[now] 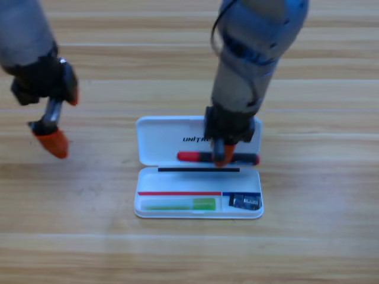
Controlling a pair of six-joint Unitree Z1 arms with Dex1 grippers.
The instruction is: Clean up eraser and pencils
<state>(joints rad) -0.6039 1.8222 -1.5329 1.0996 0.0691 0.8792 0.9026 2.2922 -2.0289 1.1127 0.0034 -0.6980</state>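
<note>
The white case (155, 141) lies open mid-table, lid behind and tray in front. In the tray's long slot rests the light green pencil (179, 205), and the small dark eraser (244, 201) sits in the right compartment. The black pencil with red ends (192, 157) is held in the air crosswise above the lid's front edge, just behind the tray. My right gripper (224, 155) points down from above and is shut on the pencil's middle. At the left of the table, well away from the case, my left gripper (64, 121) hangs open, holding nothing.
The wooden table (320, 236) surrounds the case on all sides. The right arm's grey body (249, 65) rises over the lid's back right part and hides some of the lettering.
</note>
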